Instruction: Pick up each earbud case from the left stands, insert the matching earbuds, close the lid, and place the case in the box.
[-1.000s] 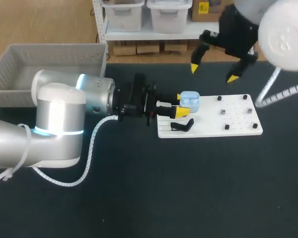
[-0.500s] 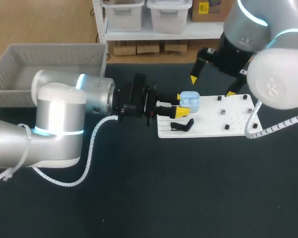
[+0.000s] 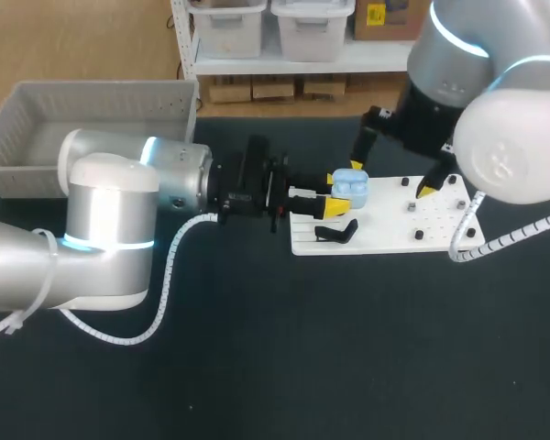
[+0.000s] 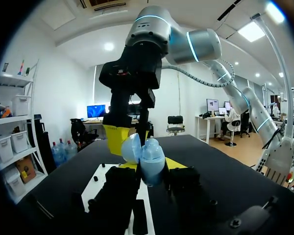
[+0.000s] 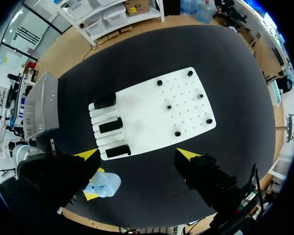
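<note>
A light-blue earbud case with its lid up is held over the left end of the white board. My left gripper is shut on the earbud case, one finger on each side. My right gripper hangs open just behind the case, above the board; one of its yellow fingertips stands close behind the case. From above, between the open tips of the right gripper, the board shows, with the case off to one side. Several small dark pieces sit on the board's right half.
Black stands line the board's left end, and one black stand lies below the case. A grey basket stands at the table's back left. The table top is dark cloth.
My right arm has come down and forward, bringing its open gripper from behind the board to just over it, close to the case. The left arm and the case have not moved.
</note>
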Robot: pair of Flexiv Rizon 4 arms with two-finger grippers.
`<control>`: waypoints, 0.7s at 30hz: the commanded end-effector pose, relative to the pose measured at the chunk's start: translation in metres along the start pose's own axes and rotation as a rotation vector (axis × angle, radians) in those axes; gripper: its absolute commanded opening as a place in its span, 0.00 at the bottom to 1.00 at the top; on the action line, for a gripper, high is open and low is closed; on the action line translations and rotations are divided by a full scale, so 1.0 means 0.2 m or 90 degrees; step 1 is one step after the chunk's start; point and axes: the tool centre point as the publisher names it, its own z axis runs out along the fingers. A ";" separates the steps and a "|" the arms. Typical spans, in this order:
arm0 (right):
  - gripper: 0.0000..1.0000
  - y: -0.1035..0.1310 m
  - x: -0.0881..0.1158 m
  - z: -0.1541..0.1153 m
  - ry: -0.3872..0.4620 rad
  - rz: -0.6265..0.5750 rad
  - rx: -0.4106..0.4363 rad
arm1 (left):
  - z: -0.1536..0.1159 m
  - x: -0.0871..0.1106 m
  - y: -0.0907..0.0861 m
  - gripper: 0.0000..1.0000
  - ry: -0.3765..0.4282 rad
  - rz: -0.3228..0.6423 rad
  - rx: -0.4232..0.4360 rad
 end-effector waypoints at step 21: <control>1.00 0.00 0.01 -0.11 -0.029 -0.022 -0.047 | 0.00 0.00 -0.01 0.00 -0.002 0.002 -0.005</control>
